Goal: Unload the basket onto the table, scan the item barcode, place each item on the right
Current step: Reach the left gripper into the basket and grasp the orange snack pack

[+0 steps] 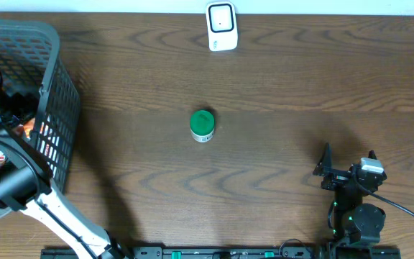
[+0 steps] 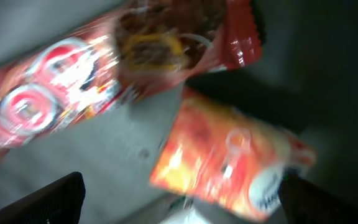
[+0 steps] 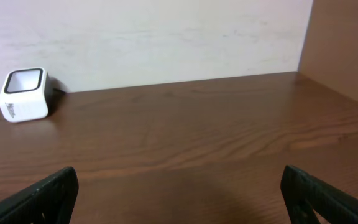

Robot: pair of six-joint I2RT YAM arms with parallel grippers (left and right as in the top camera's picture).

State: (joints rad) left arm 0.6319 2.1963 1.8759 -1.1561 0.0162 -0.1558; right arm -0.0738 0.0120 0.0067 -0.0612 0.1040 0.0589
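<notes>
1. Item: most likely one of two snack packs in the grey basket [image 1: 57, 86] at the far left of the table [image 1: 279, 86]. An orange packet [image 2: 229, 165] lies just beside a red packet [image 2: 73, 87], and their corners seem to touch. The wrist view is blurred, so you can't make out any barcode.
2. Your left gripper [image 2: 188, 199] hangs over both packs inside the basket, jaws spread wide with nothing between them. The orange packet sits closest to the gap, a little right of its middle.
3. Why so wide: my guess is that a flat, floppy pack needs full spread so you can come down across an edge. No contact shows.
4. The scanner [image 1: 221, 27] is a small white box at the far edge, about centre, with its window facing up and toward the near side. It is well apart from the basket, to the right and farther back. It is probably put there so either arm can bring a code over it.
5. A green-lidded jar [image 1: 203, 125] stands upright mid-table, near of the scanner and between the basket and the right arm. Nothing touches it — it could be an item too, but you can't tell.
6. Your right gripper [image 3: 179, 199] sits at the near right, jaws wide and empty, pointing at the far wall. Judged parked, clear of the path from basket to scanner.
</notes>
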